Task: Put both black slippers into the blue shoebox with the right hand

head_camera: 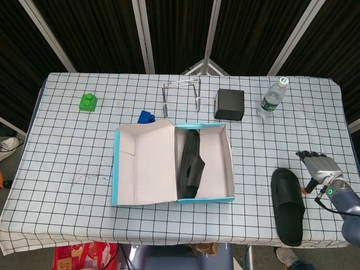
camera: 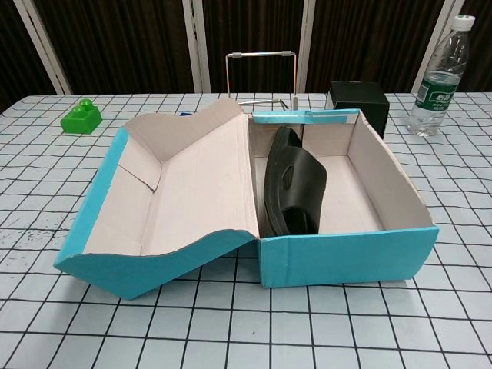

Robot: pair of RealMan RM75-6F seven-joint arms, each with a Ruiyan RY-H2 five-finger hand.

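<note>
Checked tabletop (head_camera: 67, 146) is seen; just left of the right hand (head_camera: 319, 167), empty with fingers apart, the loose slipper (head_camera: 288, 205) should be gripped midway.

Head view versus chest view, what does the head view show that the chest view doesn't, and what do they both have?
Only the head view shows the second black slipper lying on the table right of the blue shoebox, and the right hand beside it, holding nothing. It also shows the blue block clearly. The chest view adds no object of its own, only a look at the box's front wall. Both share the shoebox, the slipper inside, green block, wire rack, black box and water bottle.
</note>
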